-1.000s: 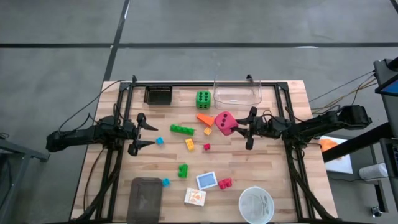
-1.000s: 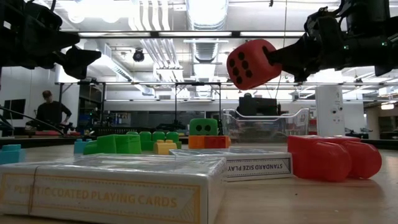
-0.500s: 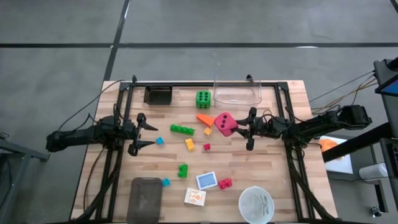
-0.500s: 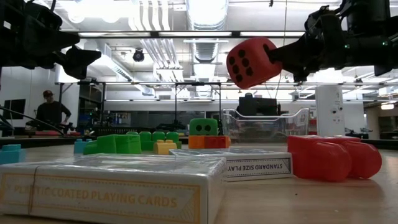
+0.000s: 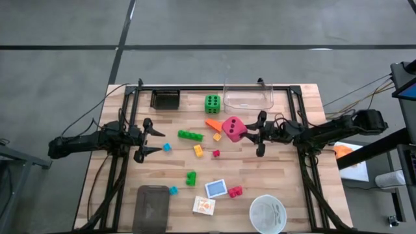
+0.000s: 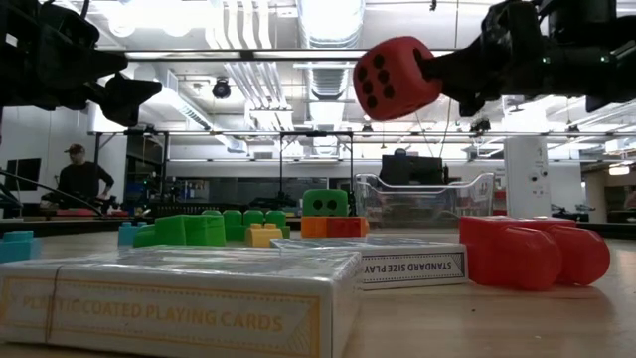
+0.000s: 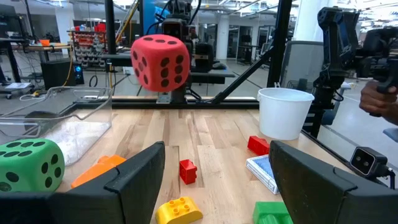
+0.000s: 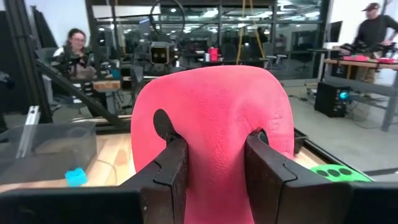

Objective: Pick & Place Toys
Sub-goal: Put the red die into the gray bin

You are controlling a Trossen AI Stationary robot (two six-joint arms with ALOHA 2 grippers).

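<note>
right end effector [image 5: 250, 134] gripping red die [image 5: 233, 128], airborne

red die [image 5: 233, 127]: soft, dark pips, lifted off tabletop, squeezed in right gripper [image 5: 250, 136] jaws | green die [image 5: 212, 102]: resting near clear tub | bricks: green [image 5: 190, 135], yellow [image 5: 198, 150], orange [image 5: 212, 123], scattered mid-tabletop | 2 card packs [image 5: 210, 197]: flat, near edge

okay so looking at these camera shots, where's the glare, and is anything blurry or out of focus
Low view: ceiling lights blow out to white glare, and the card pack nearest the lens is soft. Right wrist view: the red die squeezed in the right pincer fills the frame, fuzzy from closeness. Left wrist view: sharp die, left pincer in shadow. High view: evenly lit, no glare.
</note>
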